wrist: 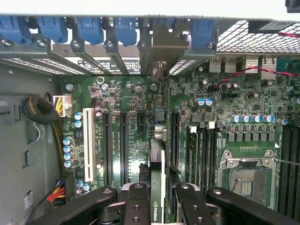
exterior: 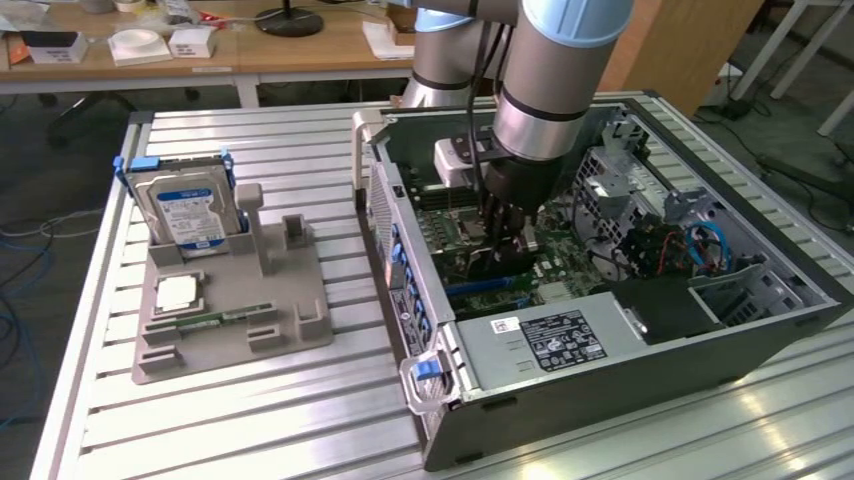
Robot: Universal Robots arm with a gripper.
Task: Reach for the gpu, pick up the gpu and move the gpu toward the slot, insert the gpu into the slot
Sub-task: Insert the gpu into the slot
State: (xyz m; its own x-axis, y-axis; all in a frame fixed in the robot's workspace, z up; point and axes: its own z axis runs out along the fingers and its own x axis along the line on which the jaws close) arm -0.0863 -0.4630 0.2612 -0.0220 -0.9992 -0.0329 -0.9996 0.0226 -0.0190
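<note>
Ribbed metal counter (exterior: 267,420) carries an open computer case (exterior: 601,350) (its side panel off), with a grey holder (exterior: 227,310) and hard drive (exterior: 187,205) toward the exterior view's left. Inside the case, the pincer (wrist: 159,197) is closed on the gpu (wrist: 157,183), held edge-on just above the motherboard (wrist: 211,122) slots (wrist: 124,145). Desks stand beyond.

hard drive (exterior: 184,208), grey holder tray (exterior: 287,330), perhaps a processor (exterior: 179,293)

gpu (wrist: 156,187) in end effector (wrist: 159,206), above slot (wrist: 161,140)
</note>
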